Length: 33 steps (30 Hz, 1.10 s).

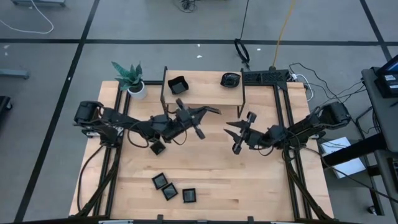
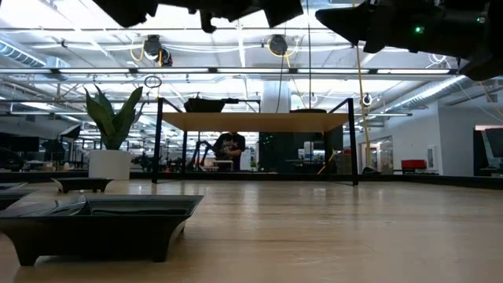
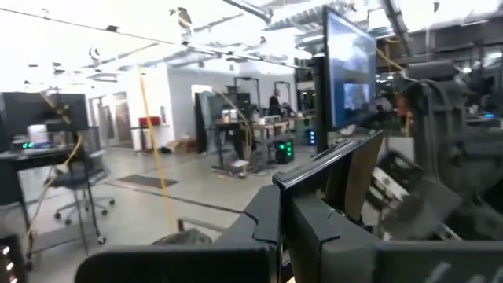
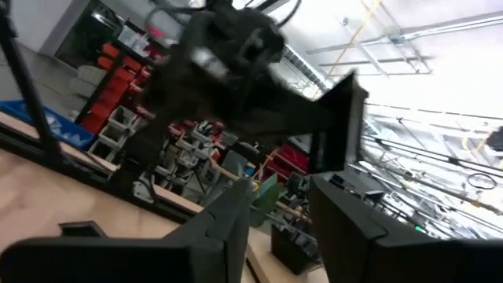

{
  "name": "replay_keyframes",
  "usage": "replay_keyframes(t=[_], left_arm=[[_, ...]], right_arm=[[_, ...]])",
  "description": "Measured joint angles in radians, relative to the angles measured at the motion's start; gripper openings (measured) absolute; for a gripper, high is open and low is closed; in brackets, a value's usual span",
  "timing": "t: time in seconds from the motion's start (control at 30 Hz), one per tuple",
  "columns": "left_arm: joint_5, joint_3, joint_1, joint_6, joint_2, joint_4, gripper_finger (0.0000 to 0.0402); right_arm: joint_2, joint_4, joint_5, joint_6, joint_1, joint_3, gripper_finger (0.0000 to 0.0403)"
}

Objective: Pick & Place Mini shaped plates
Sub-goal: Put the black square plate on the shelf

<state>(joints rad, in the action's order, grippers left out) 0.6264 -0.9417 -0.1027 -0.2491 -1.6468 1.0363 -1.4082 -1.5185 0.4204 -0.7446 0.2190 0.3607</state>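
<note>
My left gripper [image 1: 200, 116] is raised over the table's middle and shut on one mini shaped plate [image 1: 211, 111], a small black dish seen edge-on in the left wrist view [image 3: 330, 161]. My right gripper [image 1: 236, 135] stands open just to its right, nothing between its fingers; its wrist view shows the held plate [image 4: 339, 126] ahead. Two plates [image 1: 178, 84] [image 1: 230, 79] sit on a raised wooden shelf [image 1: 202, 94]. One plate [image 1: 157, 148] lies under the left arm. Three more [image 1: 170, 190] lie flat near the front edge. My left gripper pinches the plate by one rim [image 3: 292, 189] between its two shut fingers. The fingers reach out about level from the table's left side. The plate sticks out beyond the fingertips toward the right arm, standing on edge and lifted clear of the table.
A potted green plant [image 1: 132, 78] stands at the far left corner beside the shelf's black frame. In the low view a plate [image 2: 98, 224] sits close by on the left. Bare wood lies between the arms and the front plates.
</note>
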Motion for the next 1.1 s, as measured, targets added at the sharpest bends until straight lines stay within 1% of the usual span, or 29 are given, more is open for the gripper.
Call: replay_keyframes(t=[0.07, 0.13, 0.23, 0.33, 0.4, 0.5, 0.57, 0.6, 0.63, 0.7, 0.87, 1.0, 1.1], left_arm=[[0.029, 0.000, 0.016, 0.049, 0.032, -0.058, 0.0010], [0.040, 0.000, 0.046, 0.124, 0.068, -0.158, 0.0008], [-0.023, 0.000, 0.112, 0.255, 0.108, -0.298, 0.0005], [-0.124, 0.000, 0.191, 0.377, 0.125, -0.428, 0.0009], [-0.202, 0.000, 0.249, 0.466, 0.125, -0.505, 0.0007], [-0.323, 0.000, 0.322, 0.584, 0.110, -0.571, 0.0005], [-0.367, 0.000, 0.354, 0.630, 0.100, -0.602, 0.0008], [-0.369, 0.000, 0.367, 0.633, 0.093, -0.608, 0.0008], [-0.373, 0.000, 0.380, 0.632, 0.089, -0.604, 0.0007], [-0.378, 0.000, 0.410, 0.636, 0.088, -0.600, 0.0005], [-0.493, 0.000, 0.464, 0.701, 0.070, -0.602, 0.0010], [-0.485, 0.000, 0.463, 0.706, 0.044, -0.605, 0.0005], [-0.469, 0.000, 0.465, 0.707, 0.024, -0.611, 0.0012]], right_arm=[[0.000, 0.012, -0.001, 0.000, 0.007, 0.000, 0.0126], [0.001, 0.023, -0.002, 0.012, 0.008, 0.000, 0.0129], [0.034, 0.109, -0.004, 0.084, 0.007, 0.000, 0.0132], [0.109, 0.312, -0.011, 0.144, -0.002, 0.020, 0.0132], [0.174, 0.506, -0.033, 0.192, -0.013, 0.044, 0.0132], [0.271, 0.794, -0.133, 0.290, -0.043, 0.083, 0.0132], [0.327, 0.913, -0.220, 0.339, -0.066, 0.090, 0.0132], [0.349, 0.949, -0.247, 0.357, -0.075, 0.089, 0.0132], [0.369, 0.965, -0.267, 0.369, -0.084, 0.083, 0.0132], [0.401, 0.973, -0.267, 0.377, -0.092, 0.060, 0.0132], [0.443, 0.950, -0.266, 0.382, -0.103, 0.009, 0.0132], [0.451, 0.893, -0.266, 0.373, -0.102, -0.006, 0.0132], [0.450, 0.887, -0.266, 0.369, -0.102, -0.009, 0.0132]])
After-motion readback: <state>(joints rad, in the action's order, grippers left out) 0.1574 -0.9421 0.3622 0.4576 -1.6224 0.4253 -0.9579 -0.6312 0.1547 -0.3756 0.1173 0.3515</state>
